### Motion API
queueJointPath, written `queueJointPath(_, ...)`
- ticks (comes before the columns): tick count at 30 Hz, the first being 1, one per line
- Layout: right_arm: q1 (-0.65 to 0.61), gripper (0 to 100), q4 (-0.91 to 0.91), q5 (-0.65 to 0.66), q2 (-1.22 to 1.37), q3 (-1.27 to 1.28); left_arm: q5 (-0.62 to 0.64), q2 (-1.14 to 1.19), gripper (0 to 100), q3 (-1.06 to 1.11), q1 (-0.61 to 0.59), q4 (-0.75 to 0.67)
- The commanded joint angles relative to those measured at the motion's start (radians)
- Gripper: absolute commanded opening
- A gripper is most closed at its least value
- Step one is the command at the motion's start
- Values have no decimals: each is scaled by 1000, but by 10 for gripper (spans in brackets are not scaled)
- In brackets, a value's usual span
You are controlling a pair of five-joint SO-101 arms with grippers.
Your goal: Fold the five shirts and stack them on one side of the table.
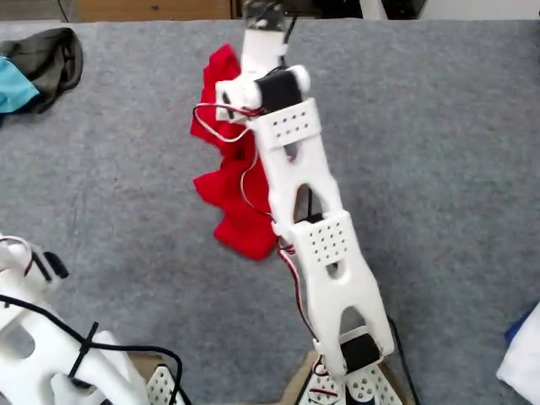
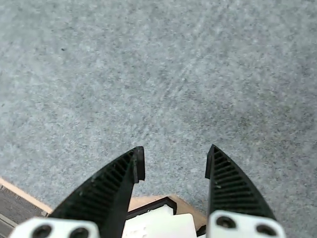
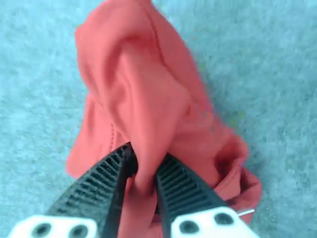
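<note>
The red shirt (image 1: 228, 194) lies crumpled on the table (image 1: 439, 126), around its middle and reaching toward its far edge. The right arm (image 1: 312, 219) stretches from the table's near edge out over the shirt, its white links covering part of the cloth. In the right wrist view, the right gripper (image 3: 143, 166) has its jaws closed on a raised fold of the red shirt (image 3: 148, 99). The cloth is pinched between the two ribbed black fingers (image 3: 104, 181), and the rest of the shirt bunches on the table's grey surface beyond them.

The left arm (image 1: 34, 354) sits at the table's near left corner. The left gripper (image 2: 173, 163) hangs over bare grey table with its jaws spread apart and nothing between them.

At the table's far left corner a dark shirt (image 1: 55, 55) lies in a heap, with a teal shirt (image 1: 13, 89) touching it at the table's very edge. At the table's near right corner a white cloth (image 1: 523, 363) lies with a blue piece (image 1: 525, 321) just beside it.
</note>
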Motion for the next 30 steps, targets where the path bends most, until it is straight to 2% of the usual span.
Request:
queueJointPath(1,10,5,11,14,-145,-50,43,-15,210,-8,57,-11)
queueJointPath(9,-42,6,11,14,-294,-48,86,-15,210,-3,129,-11)
queueJointPath(16,-145,7,9,15,-389,-48,86,-15,210,0,123,-11)
queueJointPath(25,-285,7,2,86,-516,-50,86,-15,210,0,123,-11)
queueJointPath(30,-335,7,-83,98,-544,-50,86,-15,210,0,127,-11)
